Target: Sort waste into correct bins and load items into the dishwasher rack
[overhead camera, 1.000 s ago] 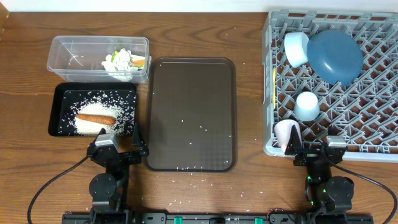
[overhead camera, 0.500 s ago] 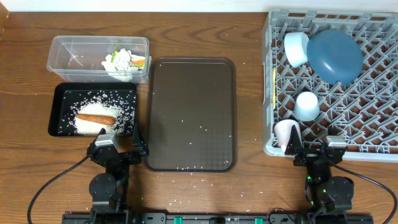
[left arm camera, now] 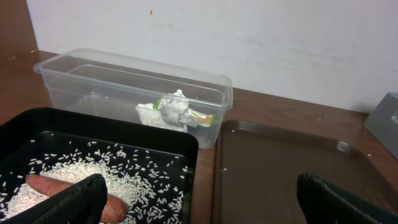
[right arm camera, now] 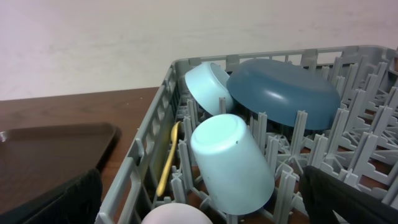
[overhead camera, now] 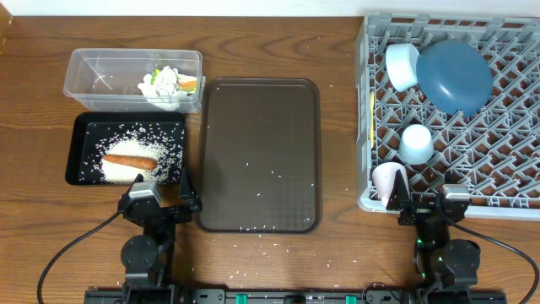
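Across brown serving tray (overhead camera: 259,118), loose rice grains (overhead camera: 274,174) lie scattered: tiny, light, too small to pinch; prob. better to tip tray by its rim. Both spread wide, empty: left gripper (overhead camera: 160,198) & right gripper (overhead camera: 428,201).

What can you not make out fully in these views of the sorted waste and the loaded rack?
Pink cup: right wrist view, cut off by the bottom edge.
Yellow spoon: right wrist view, lower end hidden behind rack ribs.
Carrot: left wrist view, middle covered by a finger of the left pincer.
Yellow-green wrapper: overhead, mostly under paper wads, too small to read.
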You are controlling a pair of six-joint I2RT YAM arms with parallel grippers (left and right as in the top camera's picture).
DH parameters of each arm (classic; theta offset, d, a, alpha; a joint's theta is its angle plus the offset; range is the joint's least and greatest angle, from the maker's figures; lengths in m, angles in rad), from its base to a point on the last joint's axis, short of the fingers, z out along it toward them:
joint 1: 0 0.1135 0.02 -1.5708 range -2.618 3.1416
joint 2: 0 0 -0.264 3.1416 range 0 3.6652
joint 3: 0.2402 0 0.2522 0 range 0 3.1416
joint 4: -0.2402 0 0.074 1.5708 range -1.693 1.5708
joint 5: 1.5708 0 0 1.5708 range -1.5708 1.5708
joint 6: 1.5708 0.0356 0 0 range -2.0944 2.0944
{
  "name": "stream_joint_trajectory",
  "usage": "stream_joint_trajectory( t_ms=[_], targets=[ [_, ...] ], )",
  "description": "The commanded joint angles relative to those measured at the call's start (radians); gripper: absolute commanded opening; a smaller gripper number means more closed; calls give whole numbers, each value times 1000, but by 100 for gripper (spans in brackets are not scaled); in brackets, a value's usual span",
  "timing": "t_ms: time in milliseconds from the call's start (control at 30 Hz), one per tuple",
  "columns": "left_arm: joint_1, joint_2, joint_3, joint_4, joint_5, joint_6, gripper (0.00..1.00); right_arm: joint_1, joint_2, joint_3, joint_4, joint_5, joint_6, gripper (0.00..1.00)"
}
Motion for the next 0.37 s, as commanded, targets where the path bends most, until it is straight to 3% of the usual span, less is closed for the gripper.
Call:
stream_joint_trajectory(
  t_ms=[0, 333],
  targets=[
    [-2, -6, -16, -44, -9, 10, 98, 7, -6, -3, -2, -3, 15, 99],
    [-2, -6, -16, -44, -9, 10, 98, 7, -6, -3, -2, -3, 15, 99]
  ],
)
